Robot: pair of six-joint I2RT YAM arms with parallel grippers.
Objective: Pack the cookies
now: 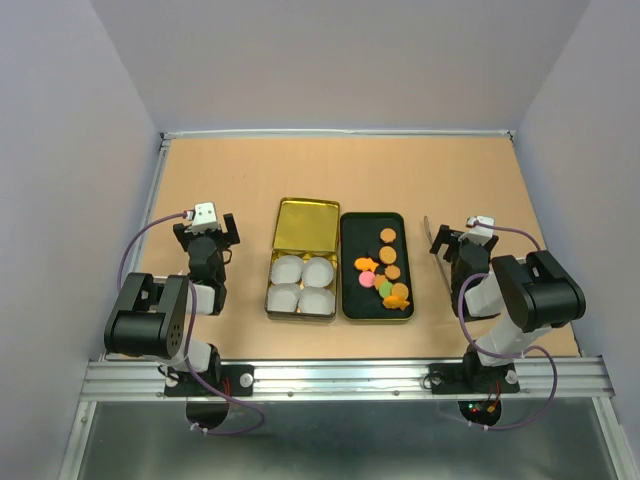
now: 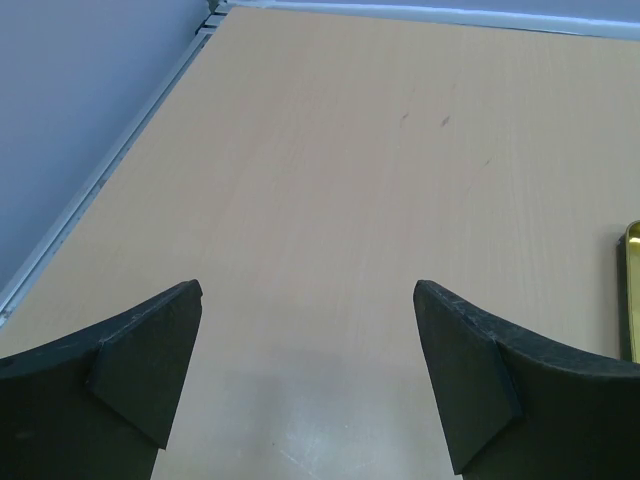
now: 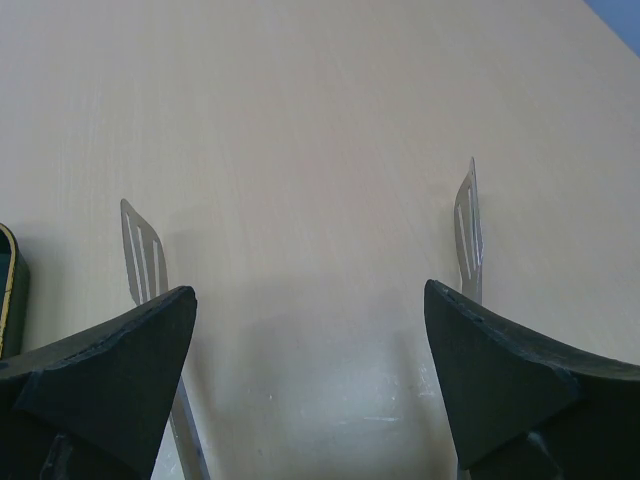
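Several cookies (image 1: 388, 255), round orange-brown ones, a pink one, a green one and orange fish shapes, lie in a black oblong tray (image 1: 352, 240) at the table's middle. Left of it stands a gold tin (image 1: 275, 300) with four white paper cups (image 1: 302, 284), its lid (image 1: 306, 224) lying open behind. My left gripper (image 1: 205, 226) (image 2: 308, 290) is open and empty over bare table, left of the tin. My right gripper (image 1: 455, 240) (image 3: 310, 292) is open, right of the tray. Two slotted blades of metal tongs (image 3: 141, 258) show past its fingertips, spread about as wide as the jaws.
The tongs also show in the top view (image 1: 428, 232) between the tray and my right gripper. The tin's gold edge (image 2: 631, 290) shows at the right of the left wrist view. A metal rail (image 1: 160, 190) and grey walls bound the table.
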